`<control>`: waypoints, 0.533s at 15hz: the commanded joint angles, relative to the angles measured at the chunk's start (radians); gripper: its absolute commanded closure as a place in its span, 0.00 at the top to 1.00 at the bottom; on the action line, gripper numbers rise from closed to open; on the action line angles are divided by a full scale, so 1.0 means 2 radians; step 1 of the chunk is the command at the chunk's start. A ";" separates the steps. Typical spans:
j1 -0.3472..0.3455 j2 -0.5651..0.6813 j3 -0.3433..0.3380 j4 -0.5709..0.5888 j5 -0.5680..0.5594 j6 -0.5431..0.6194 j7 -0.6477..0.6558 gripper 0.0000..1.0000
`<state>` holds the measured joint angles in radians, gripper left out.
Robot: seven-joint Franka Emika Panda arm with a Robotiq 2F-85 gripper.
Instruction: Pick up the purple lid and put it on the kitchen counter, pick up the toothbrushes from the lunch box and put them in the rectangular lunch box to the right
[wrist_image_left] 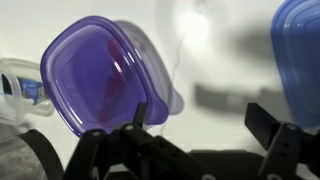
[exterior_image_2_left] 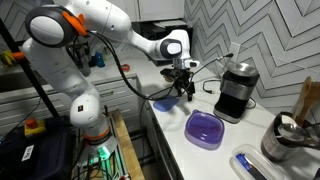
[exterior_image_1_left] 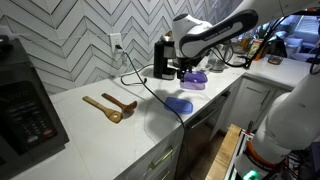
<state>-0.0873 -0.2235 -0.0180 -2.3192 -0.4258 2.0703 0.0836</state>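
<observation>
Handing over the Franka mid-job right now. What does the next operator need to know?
Gripper: open and empty, hovering over the kitchen counter close to the purple lid, not touching it.
Purple lid: not yet lifted; it appears to sit on the lunch box, with the box showing beneath and a reddish item showing through.
Periwinkle lid: flat on the counter nearby. Do not mistake it for the purple one.
Rectangular lunch box: further along the counter.
Done: nothing visible.
Left: move the purple lid onto the counter, then transfer the toothbrushes to the rectangular lunch box.
</observation>
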 commanded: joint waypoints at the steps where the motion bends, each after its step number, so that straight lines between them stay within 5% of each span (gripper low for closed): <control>1: 0.001 0.006 -0.001 0.001 -0.013 0.012 0.013 1.00; 8: -0.002 0.019 0.000 0.000 -0.033 0.030 0.029 1.00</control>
<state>-0.0954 -0.1841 -0.0179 -2.3190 -0.4803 2.1323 0.1389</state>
